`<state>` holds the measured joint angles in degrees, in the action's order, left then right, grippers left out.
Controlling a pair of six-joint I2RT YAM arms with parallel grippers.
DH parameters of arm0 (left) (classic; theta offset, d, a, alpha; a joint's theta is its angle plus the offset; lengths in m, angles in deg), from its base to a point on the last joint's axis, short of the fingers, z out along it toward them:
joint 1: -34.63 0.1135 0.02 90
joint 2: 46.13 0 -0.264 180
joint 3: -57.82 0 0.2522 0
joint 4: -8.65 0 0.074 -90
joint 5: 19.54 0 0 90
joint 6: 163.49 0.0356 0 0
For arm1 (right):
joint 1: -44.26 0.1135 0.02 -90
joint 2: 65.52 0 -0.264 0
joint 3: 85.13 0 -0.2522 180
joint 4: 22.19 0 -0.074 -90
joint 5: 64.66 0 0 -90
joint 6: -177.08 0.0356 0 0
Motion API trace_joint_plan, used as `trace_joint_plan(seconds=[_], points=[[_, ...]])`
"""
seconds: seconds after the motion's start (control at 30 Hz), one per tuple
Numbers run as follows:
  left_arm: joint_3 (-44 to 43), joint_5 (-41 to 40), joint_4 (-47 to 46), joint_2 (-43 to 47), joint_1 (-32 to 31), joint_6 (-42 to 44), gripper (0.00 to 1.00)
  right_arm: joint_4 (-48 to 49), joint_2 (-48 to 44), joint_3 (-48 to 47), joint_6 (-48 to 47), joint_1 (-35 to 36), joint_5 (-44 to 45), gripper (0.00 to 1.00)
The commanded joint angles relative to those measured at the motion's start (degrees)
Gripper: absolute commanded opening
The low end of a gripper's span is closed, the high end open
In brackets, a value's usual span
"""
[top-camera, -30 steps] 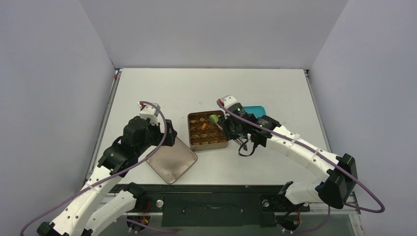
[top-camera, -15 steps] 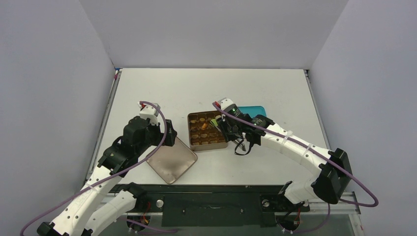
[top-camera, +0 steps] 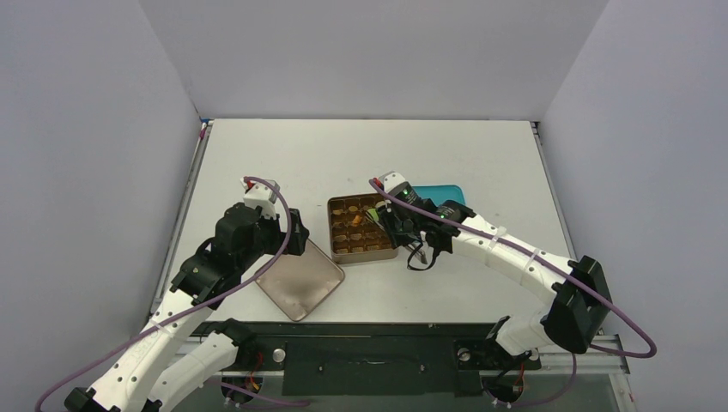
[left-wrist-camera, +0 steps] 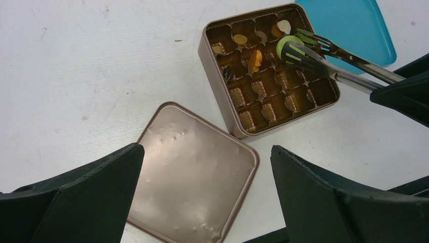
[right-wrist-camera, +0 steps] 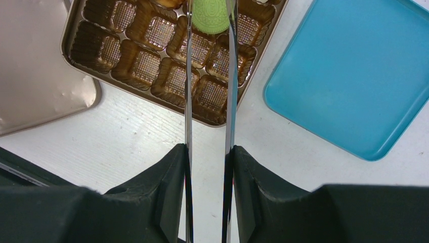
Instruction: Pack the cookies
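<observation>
**While a green cookie [right-wrist-camera: 211,15] hangs, most cups [right-wrist-camera: 174,81] wait**

Low in the right wrist view, the right gripper [right-wrist-camera: 208,167] squeezes the tweezers [right-wrist-camera: 231,101], their tips clamped on the green cookie at frame top, over the tin [left-wrist-camera: 221,86]. Only a few cookies [left-wrist-camera: 255,59] look packed.

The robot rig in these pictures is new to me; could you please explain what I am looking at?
Two robot arms are bolted at the near edge of a table. The top view looks down from above and behind them. The other two views come from cameras on each wrist, so the dark shapes are that arm's own fingers. On the table lie an open compartment tin, its lid beside it, and a teal tray. The right gripper is shut on metal tweezers, whose tips pinch a green cookie over the tin. A few other cookies sit in compartments. The left gripper hangs open, empty, by the lid.
</observation>
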<state>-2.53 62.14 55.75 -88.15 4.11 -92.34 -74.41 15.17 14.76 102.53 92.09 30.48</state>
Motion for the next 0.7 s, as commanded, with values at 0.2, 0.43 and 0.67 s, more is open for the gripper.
trace_joint_plan(seconds=[0.2, 0.43, 0.67], points=[[-0.73, 0.05, -1.15, 0.39, 0.38, -0.04, 0.97, 2.75, 0.38, 0.26, 0.55, 0.37, 2.38, 0.33], [-0.74, -0.03, -1.11, 0.41, 0.38, -0.04, 0.97, 2.94, 0.40, 0.62, 0.77, 0.41, 2.33, 0.35], [-0.72, -0.03, -1.12, 0.39, 0.38, -0.04, 0.97, 3.03, 0.60, 0.52, 0.90, 0.37, 2.28, 0.38]])
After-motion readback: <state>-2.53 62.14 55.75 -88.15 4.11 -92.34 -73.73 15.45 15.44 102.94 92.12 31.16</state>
